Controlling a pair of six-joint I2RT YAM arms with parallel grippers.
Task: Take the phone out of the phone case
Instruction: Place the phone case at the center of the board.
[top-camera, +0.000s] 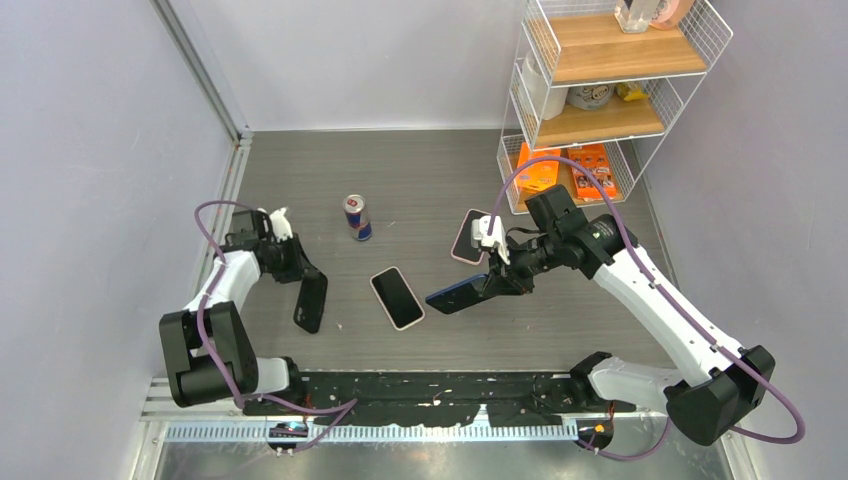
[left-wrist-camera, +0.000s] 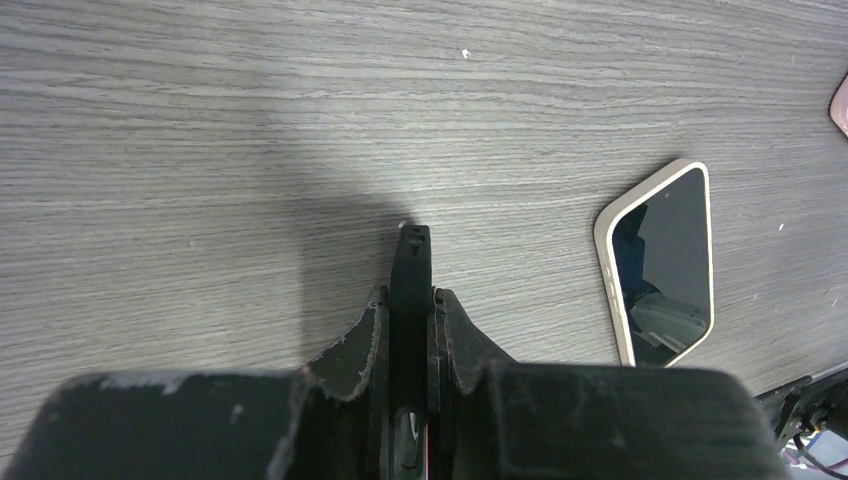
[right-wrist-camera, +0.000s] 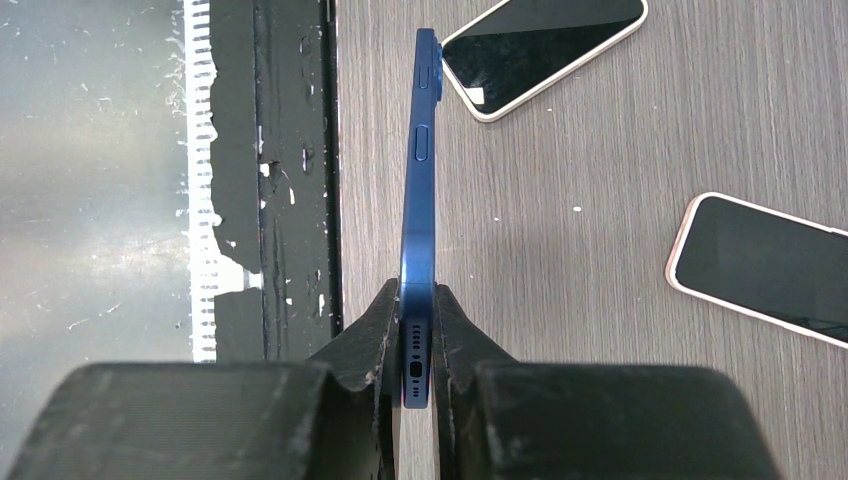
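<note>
Now the blue phone (right-wrist-camera: 418, 180) and the black phone case (top-camera: 312, 302) are apart, one in each hand. The right hand (right-wrist-camera: 417, 300) is clenched on the phone's bottom end, its fingers pressed against the two flat faces, with the charging port and speaker holes showing between them in the right wrist view. The phone sticks out from the hand edge-on, above the counter (top-camera: 420, 170), its far end pointing toward the near left. The left hand (left-wrist-camera: 410, 300) is clenched on the case, gripping it by one end so that only a thin black edge shows between the fingers in the left wrist view. From above, the case slants down and toward the near edge from that hand; whether its lower end touches the counter I cannot tell. Between the two hands a phone in a cream case (top-camera: 397, 297) lies flat, screen up, close to the tip of the blue phone. A second phone in a pinkish case (top-camera: 468, 237) lies just behind the right hand. A drinks can (top-camera: 358, 217) stands upright farther back, and a wire shelf rack (top-camera: 600, 100) fills the far right corner.
</note>
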